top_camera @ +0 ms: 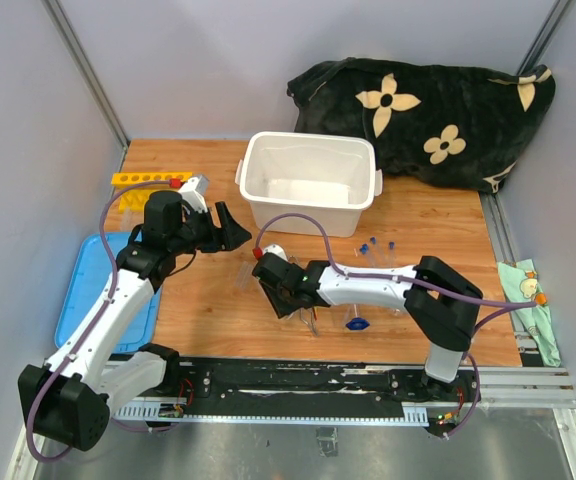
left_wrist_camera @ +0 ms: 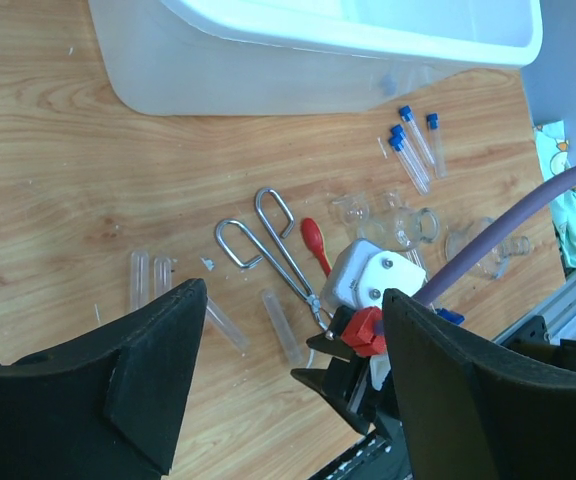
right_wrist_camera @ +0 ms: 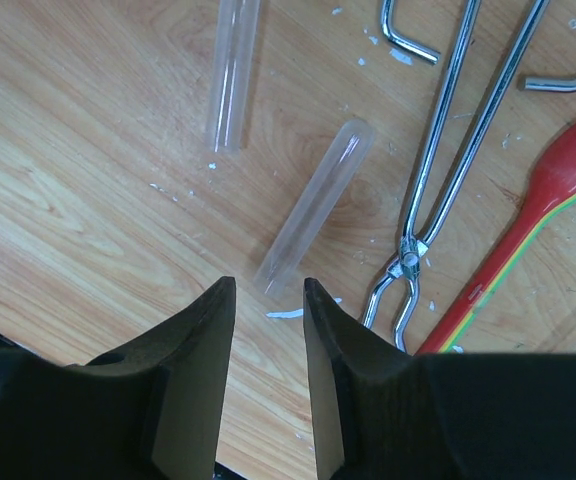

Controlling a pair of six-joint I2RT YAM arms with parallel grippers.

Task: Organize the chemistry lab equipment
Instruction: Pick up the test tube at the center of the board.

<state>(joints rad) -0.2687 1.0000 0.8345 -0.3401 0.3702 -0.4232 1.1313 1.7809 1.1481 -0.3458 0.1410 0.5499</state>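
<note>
My right gripper [right_wrist_camera: 268, 285] hangs low over the wood, jaws open, and the near end of a clear uncapped tube [right_wrist_camera: 313, 205] lies just ahead of its tips, untouched. Metal tweezers [right_wrist_camera: 448, 150] and the thin red-orange tool [right_wrist_camera: 528, 240] lie to its right. My left gripper [left_wrist_camera: 296, 290] is open and empty, raised left of the bin, with the right gripper [top_camera: 268, 272] below it. Also on the table are more clear tubes [left_wrist_camera: 148, 275], blue-capped tubes [left_wrist_camera: 413, 150], small glass beakers [left_wrist_camera: 398, 225], a blue-based glass piece [top_camera: 358, 323] and the yellow rack [top_camera: 143, 180].
The white plastic bin [top_camera: 308, 185] stands at the back centre. Its blue lid [top_camera: 93, 300] lies along the table's left edge. The black flowered blanket [top_camera: 428, 110] fills the back right corner. A pale green cloth [top_camera: 528, 290] lies at the right edge.
</note>
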